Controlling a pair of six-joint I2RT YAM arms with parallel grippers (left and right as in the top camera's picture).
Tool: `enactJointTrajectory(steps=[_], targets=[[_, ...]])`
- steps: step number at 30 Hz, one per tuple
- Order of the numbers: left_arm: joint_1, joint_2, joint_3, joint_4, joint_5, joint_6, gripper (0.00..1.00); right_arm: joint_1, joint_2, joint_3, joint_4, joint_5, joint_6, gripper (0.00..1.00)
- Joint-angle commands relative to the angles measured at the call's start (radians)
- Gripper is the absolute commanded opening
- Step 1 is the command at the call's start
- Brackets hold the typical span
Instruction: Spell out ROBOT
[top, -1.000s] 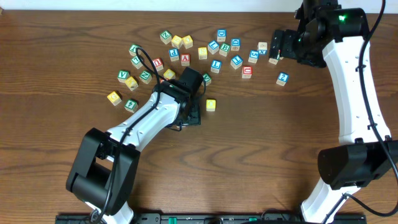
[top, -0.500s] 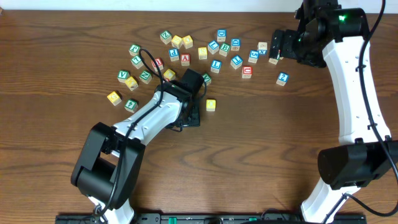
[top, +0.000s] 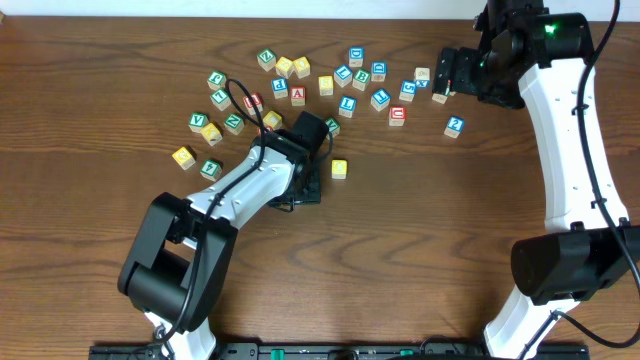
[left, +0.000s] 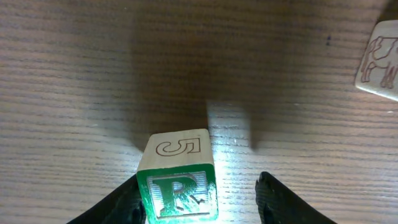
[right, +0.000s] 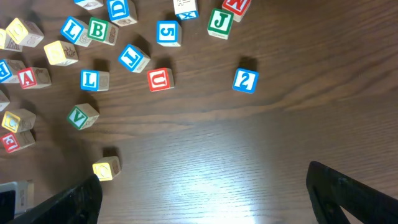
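R cube (left: 177, 190), just one, sits between two left fingers (left: 121, 206).

The overhead camera looks straight down on the whole brown wooden desk (top: 420, 230), both arms included. The left wrist camera sits very low, facing the boards between the fingers of the left pincer (left: 199, 186). The right wrist camera hangs higher, looking down, and shares with the overhead view the far right stretch where the blue-framed wooden cube marked 2 (right: 245, 81) lies.

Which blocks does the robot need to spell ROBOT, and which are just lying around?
For the job: green R cube, green B cube, lone yellow cube.
Just lying about: red A cube, red U cube, blue 2 cube, green V cube.
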Motion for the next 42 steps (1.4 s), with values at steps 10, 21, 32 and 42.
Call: enactJointTrajectory(steps=[10,21,32,42], targets=[[0.011,0.025,-0.011,0.005,0.019,0.010,0.51,-0.002,-0.021,-0.006,-0.002,-0.003,-0.011,0.99],[0.014,0.024,0.002,-0.011,0.028,0.011,0.38,-0.002,-0.021,-0.006,-0.002,-0.003,-0.011,0.99],[0.014,0.024,0.016,-0.018,0.045,0.042,0.34,-0.002,-0.021,-0.006,-0.001,-0.003,-0.011,0.99],[0.014,0.024,0.023,-0.022,0.051,0.053,0.34,-0.002,-0.021,-0.006,-0.002,-0.003,-0.011,0.99]])
